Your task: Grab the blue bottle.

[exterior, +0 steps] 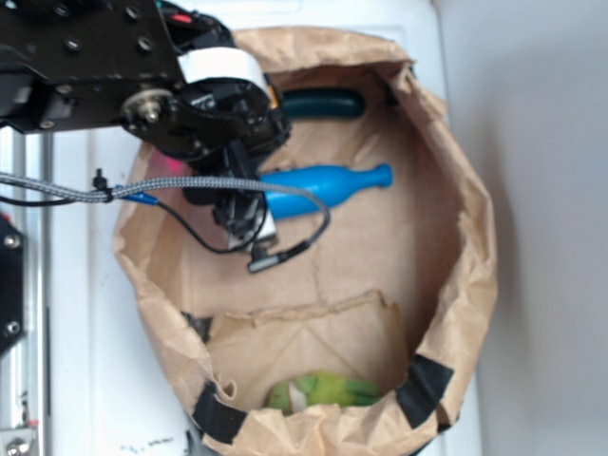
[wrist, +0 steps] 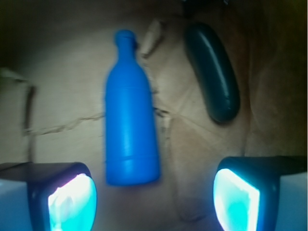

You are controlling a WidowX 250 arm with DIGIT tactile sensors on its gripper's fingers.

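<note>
Wrist view: gripper [wrist: 154,195] spread wide, empty, above the base of the blue bottle [wrist: 131,126] lying flat in paper bag [exterior: 475,285]; descent and grasp remain.

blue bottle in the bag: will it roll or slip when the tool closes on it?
Probably rolls: the blue bottle lies on its side on the bag floor, and its body is round. It looks smooth and matte, so it may slip a little between the fingers. Likely rigid and light, as a toy. The tool is open, with the bottle's base between the fingers.
</note>
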